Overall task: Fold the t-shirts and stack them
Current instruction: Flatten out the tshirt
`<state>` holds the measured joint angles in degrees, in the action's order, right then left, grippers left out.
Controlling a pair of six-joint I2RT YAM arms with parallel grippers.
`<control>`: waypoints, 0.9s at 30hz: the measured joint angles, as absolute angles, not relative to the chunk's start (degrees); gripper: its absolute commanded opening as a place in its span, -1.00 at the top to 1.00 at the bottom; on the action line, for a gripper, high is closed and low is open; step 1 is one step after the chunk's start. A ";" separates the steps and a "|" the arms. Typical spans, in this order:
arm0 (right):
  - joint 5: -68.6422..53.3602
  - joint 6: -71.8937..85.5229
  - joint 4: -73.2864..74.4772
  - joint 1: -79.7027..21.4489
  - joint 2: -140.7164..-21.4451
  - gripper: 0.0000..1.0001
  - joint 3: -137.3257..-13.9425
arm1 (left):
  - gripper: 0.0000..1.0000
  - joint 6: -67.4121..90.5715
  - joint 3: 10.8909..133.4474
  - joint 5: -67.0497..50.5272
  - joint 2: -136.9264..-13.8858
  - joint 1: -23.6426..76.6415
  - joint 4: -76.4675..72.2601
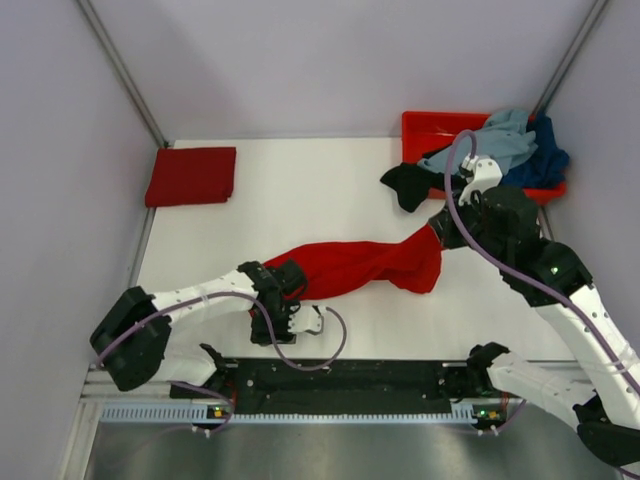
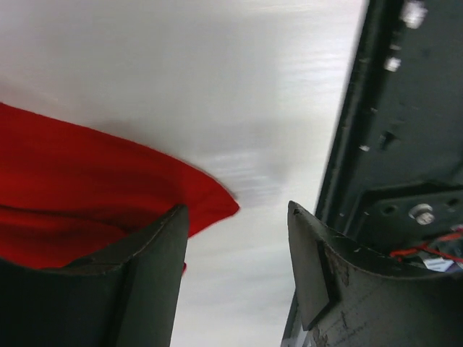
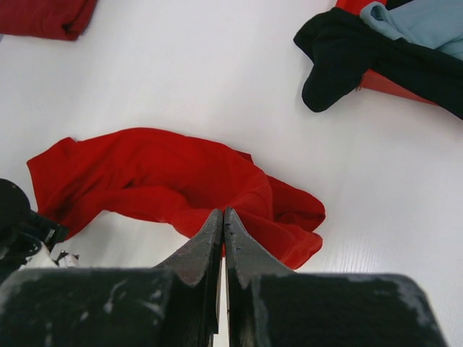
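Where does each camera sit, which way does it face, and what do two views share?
Top external: above and behind, facing down on the table; both arms show.
Left wrist: low, facing down on the table and the bright red shirt; open left gripper shows.
Right wrist: higher, facing down on that shirt; shut right gripper shows.
Shared: top and right wrist both see the folded dark red shirt.

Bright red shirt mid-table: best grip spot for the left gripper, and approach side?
On the bright red shirt, pinch the pointed left corner, flat on the table. Slide the open left gripper in low from the shirt's left; rest is bunched.
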<state>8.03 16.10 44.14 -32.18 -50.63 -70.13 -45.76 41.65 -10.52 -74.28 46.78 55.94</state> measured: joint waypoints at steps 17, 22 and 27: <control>9.52 15.40 44.14 -32.12 -50.74 1.00 -70.15 | 1.00 -37.17 40.75 6.57 -83.02 49.43 48.45; 10.66 14.85 44.42 -32.12 -50.74 1.00 -70.98 | 1.00 -37.45 40.12 15.14 -80.40 46.85 45.95; 12.51 13.52 47.00 -32.12 -50.74 1.00 -78.04 | 1.00 -39.64 53.41 20.10 -70.67 38.04 50.68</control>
